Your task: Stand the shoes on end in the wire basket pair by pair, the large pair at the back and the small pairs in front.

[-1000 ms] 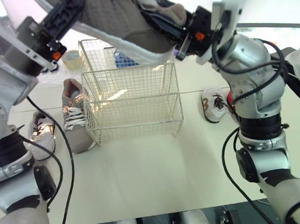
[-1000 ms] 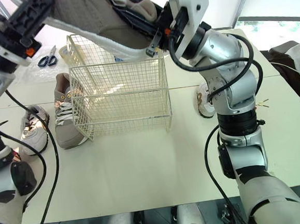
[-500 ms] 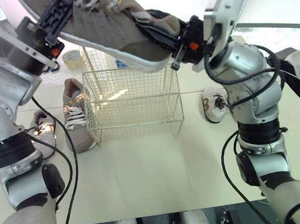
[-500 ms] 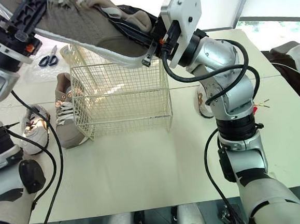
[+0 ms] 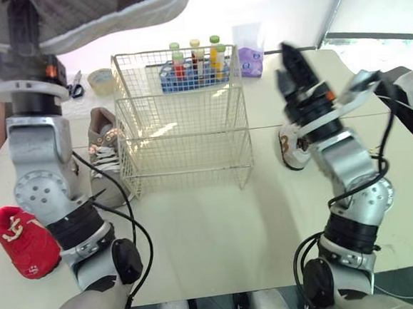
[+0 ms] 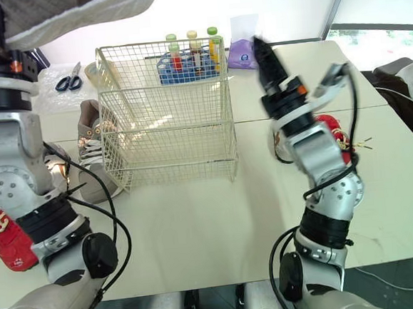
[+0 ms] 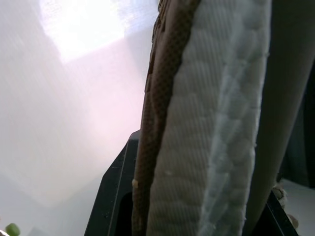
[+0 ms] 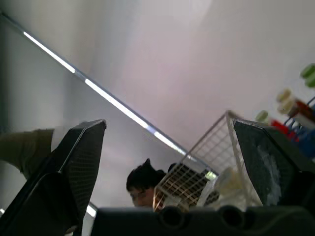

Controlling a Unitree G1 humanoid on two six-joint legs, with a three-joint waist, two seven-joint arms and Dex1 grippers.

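Head views: the left gripper (image 5: pixel 23 29) alone now pinches the large grey shoe (image 5: pixel 109 10), lifted above and left of the wire basket (image 5: pixel 183 128). The right gripper (image 5: pixel 326 77), which shared the hold earlier, hangs right of the basket. Left wrist view: the shoe is clamped tight. Right wrist view: that gripper's fingers (image 8: pixel 78 162) are spread wide, facing the basket.

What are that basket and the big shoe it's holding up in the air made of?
The basket looks like thin metal wire with a cream coating: an open, stiff grid you can see through. The big shoe seems to have a grey-brown knit or mesh fabric upper over a white ribbed sole, probably foam or rubber.
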